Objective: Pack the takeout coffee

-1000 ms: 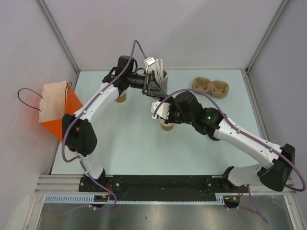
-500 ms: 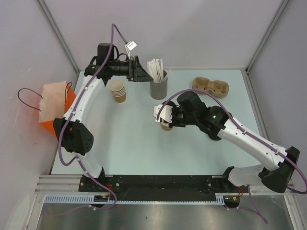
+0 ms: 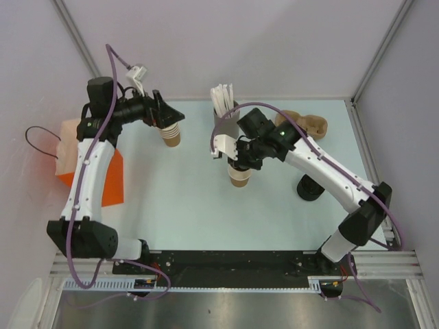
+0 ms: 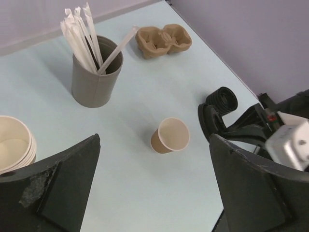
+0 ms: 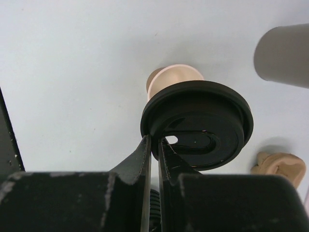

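While the small tapered tan-brown paper cup stands upright on the tabletop, the right gripper hangs over it, clenched on a round black plastic lid that hides most of it from that wrist. The left gripper gapes empty near a stack of nested brown cups. Behind stand a grey holder of white sticks and a brown pulp carrier; a ridged black object is hard to identify.

The top camera looks down on the whole table; both wrist cameras, nearer, share the takeout coffee.
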Controlling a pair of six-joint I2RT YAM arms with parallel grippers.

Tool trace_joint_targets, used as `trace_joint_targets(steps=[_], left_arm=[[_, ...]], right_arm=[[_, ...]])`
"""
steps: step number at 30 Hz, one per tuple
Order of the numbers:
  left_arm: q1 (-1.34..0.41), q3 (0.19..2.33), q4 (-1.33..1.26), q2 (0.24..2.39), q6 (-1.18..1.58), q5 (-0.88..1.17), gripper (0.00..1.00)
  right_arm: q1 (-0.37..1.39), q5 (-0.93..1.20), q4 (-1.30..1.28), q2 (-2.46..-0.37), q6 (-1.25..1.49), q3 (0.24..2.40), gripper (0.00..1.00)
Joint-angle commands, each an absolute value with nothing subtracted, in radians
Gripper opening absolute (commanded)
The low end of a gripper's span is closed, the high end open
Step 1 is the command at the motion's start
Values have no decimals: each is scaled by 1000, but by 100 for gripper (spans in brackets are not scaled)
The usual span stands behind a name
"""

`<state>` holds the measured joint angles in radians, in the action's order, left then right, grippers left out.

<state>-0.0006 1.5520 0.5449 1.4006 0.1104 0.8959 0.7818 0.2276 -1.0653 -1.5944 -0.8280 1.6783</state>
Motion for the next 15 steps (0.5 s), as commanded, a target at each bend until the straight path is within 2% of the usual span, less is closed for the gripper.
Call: trace_joint_targets(steps=[1,7,15], left_arm=[[-5,1464,468,1275,34,798,99],[-5,1379,456,1169,3,697,100],[-5,1341,439,1108,-23,655,99]], right_arm=[[778,242,-1215,-1678,-851,1792,0],[776,232,-1342,-1836,-854,1933,0],[776,207,-1390,-1953,-850,2003,0]])
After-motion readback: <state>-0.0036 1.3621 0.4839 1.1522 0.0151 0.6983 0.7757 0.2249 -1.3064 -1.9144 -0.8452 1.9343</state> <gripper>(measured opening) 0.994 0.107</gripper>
